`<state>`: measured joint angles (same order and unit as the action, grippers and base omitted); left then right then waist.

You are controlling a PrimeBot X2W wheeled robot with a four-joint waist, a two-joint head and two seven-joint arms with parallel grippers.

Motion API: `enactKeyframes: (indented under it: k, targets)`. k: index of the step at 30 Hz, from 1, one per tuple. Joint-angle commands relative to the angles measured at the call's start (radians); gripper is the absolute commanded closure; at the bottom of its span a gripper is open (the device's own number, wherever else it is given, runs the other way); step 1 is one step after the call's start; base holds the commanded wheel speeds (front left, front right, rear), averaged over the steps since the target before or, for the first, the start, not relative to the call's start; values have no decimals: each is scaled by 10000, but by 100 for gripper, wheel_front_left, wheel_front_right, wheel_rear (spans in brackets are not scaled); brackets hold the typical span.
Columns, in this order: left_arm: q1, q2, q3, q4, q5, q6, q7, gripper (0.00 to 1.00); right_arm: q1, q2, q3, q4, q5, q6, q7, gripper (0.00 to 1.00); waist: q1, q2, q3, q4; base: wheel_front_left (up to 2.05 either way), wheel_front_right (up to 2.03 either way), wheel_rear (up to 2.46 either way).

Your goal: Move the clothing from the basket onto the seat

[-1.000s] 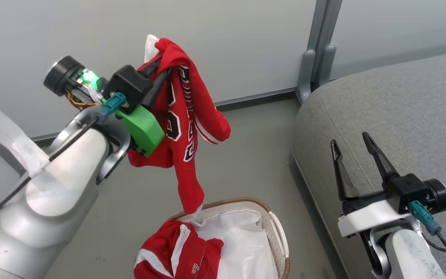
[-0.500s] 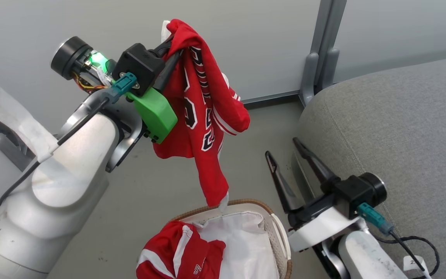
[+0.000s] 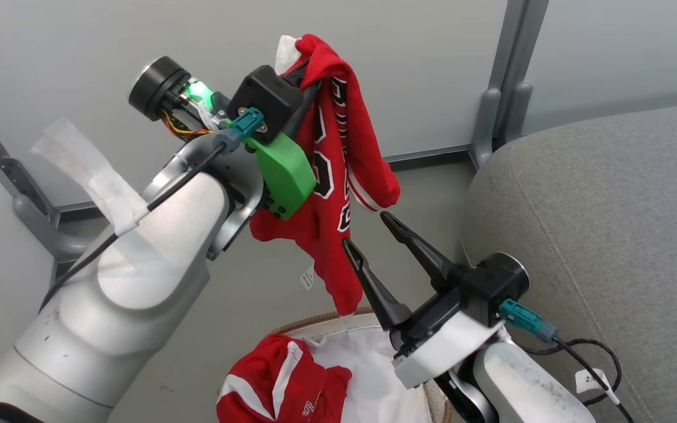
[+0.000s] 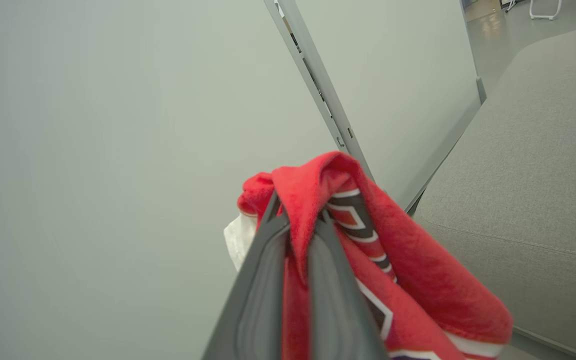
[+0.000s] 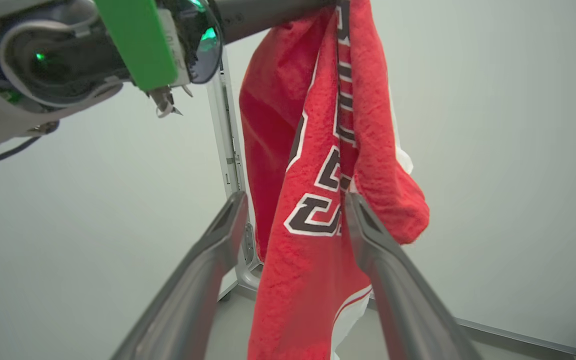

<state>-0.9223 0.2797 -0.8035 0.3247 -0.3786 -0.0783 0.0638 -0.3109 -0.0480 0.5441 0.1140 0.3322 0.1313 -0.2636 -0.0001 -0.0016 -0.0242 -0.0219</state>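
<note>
My left gripper (image 3: 302, 66) is held high and is shut on the top fold of a red jersey (image 3: 338, 176), one piece of the clothing. The jersey hangs down to just above the basket (image 3: 315, 320). In the left wrist view the gripper (image 4: 298, 220) pinches the jersey (image 4: 418, 285) between its fingers. My right gripper (image 3: 367, 230) is open and points up at the hanging jersey. In the right wrist view this gripper (image 5: 295, 199) frames the jersey (image 5: 318, 240) without touching it. A second red jersey (image 3: 280, 388) lies in the basket. The grey seat (image 3: 609, 205) is at the right.
A grey partition wall with a metal post (image 3: 506, 82) stands behind everything. A white liner (image 3: 368, 364) lines the basket. The grey floor (image 3: 244, 305) lies between the basket and the wall. A black cable (image 3: 597, 352) trails over the seat's near edge.
My right gripper has swung left from the seat's edge to just beside the lower part of the hanging jersey, staying open. The left gripper keeps its hold on the jersey. The head camera has shifted.
</note>
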Motion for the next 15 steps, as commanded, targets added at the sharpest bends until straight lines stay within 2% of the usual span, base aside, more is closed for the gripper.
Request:
enactKeyframes:
  k: [1,9,15]
  targets:
    - [-210,-153,-37,22,-96,37,12,100,-221,-42,9,231,-107,-10,-19,0,1,16,-34,142,0,0,0]
    - [-437,-967,-474,425,-97,-23,-11,100,-1022,-40,103,1729,-579,-10,-12,0,1,16,-107,671,0,0,0]
    - [-401,-1175,-586,566,-238,-73,-138,100,-1250,-45,-319,2430,-850,-10,-12,0,1,16,-75,870,0,0,0]
